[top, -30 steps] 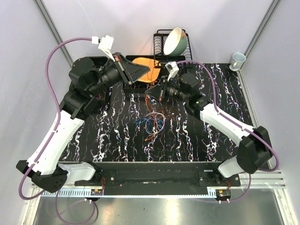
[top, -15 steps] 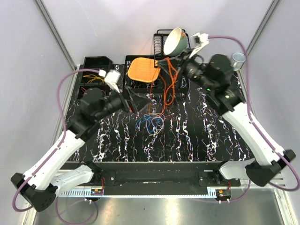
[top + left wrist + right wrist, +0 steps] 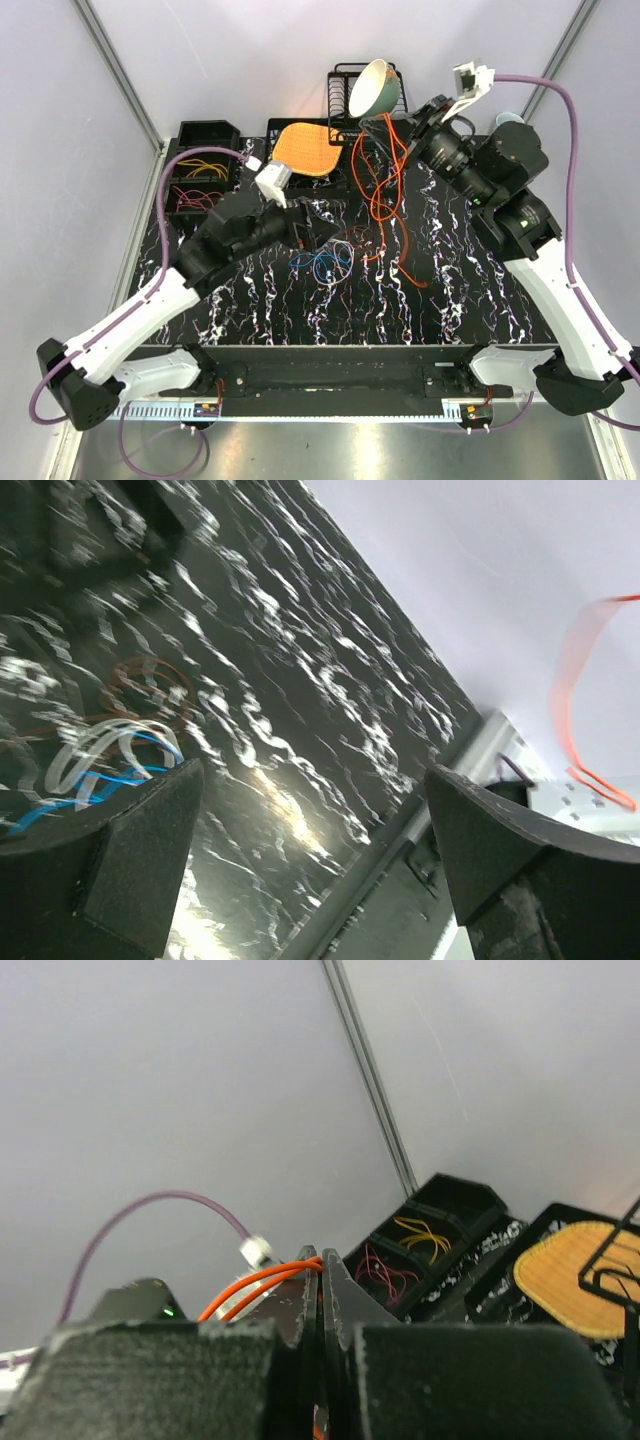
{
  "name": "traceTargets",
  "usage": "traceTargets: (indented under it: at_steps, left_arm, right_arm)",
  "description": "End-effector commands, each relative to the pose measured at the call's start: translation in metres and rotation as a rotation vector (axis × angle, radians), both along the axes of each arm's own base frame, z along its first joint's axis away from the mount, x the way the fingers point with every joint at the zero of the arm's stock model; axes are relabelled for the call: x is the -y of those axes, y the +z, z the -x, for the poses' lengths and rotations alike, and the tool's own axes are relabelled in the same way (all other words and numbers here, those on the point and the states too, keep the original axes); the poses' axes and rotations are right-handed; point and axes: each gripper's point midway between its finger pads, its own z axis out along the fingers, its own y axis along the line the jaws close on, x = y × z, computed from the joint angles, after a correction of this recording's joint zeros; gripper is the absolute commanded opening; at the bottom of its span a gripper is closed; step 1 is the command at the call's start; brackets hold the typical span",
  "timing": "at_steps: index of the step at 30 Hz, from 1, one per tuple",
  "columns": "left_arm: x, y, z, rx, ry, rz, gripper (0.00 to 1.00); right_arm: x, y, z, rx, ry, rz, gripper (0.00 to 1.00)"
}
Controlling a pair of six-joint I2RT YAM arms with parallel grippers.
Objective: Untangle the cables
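Near to far:

Left end effector (image 3: 328, 232): released, jaws spread wide with nothing in them. It sits low over the black white-veined desk (image 3: 450, 300), at the upper left edge of the loose heap of thin blue, white and red cables (image 3: 328, 262), mid-desk. The top view can't show contact. The left wrist view adds detail: my fingers (image 3: 110, 870) are far apart, there's bare desk between them, and blue-and-white strands and a reddish coil from the heap lie next to the left finger. It's blurred, so I can't tell whether I'm touching them.

Long thin orange cable (image 3: 385, 190): hangs in loops from my right end effector (image 3: 402, 122) down to the desk, with its tail lying right of the heap. I can't tell whether it's hooked into the heap. The left wrist view only catches it as a blurred orange loop (image 3: 575, 670) against the wall.

The right end effector is clenched on that orange cable, raised at the far right of the desk. The top view hides the pinch. The right wrist view shows it: fingers (image 3: 295, 1305) pressed together, orange strands coming out on the left side.

Far left: black plastic bins (image 3: 207, 128), one holding yellow cables (image 3: 200, 165) and one holding red cables (image 3: 192, 197). Both are also visible in the right wrist view.

Far middle: flat orange woven mat (image 3: 305, 148), then a black wire dish rack (image 3: 345, 70) with a pale green bowl (image 3: 372, 88) tipped in it.
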Motion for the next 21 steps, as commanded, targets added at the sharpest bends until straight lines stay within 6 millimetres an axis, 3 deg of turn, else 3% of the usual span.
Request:
traceTargets:
  at_steps: [1,7,11,13,14,16,21]
  left_arm:
    - [-0.039,0.064,0.001,0.198,0.125,0.009,0.93]
    - [-0.055,0.109,0.028,0.334,0.066,0.028,0.91]
    - [-0.048,0.14,0.051,0.455,-0.078,0.031,0.92]
    - [-0.036,0.137,0.058,0.461,-0.179,-0.003,0.93]
    - [-0.033,0.15,0.068,0.494,-0.237,0.004,0.93]
    - [-0.026,0.144,0.068,0.47,-0.282,-0.028,0.92]
    - [-0.019,0.154,0.08,0.493,-0.371,-0.009,0.87]
  right_arm:
    - [0.006,-0.025,-0.007,-0.065,-0.057,0.031,0.0]
    - [-0.01,-0.056,0.003,-0.105,0.05,0.073,0.0]
    - [-0.029,-0.069,0.021,-0.113,0.214,0.118,0.0]
    - [-0.037,-0.074,0.028,-0.124,0.28,0.133,0.0]
    - [-0.041,-0.073,0.037,-0.125,0.337,0.138,0.0]
    - [-0.049,-0.078,0.042,-0.138,0.407,0.152,0.0]
    - [-0.06,-0.079,0.069,-0.147,0.611,0.162,0.0]
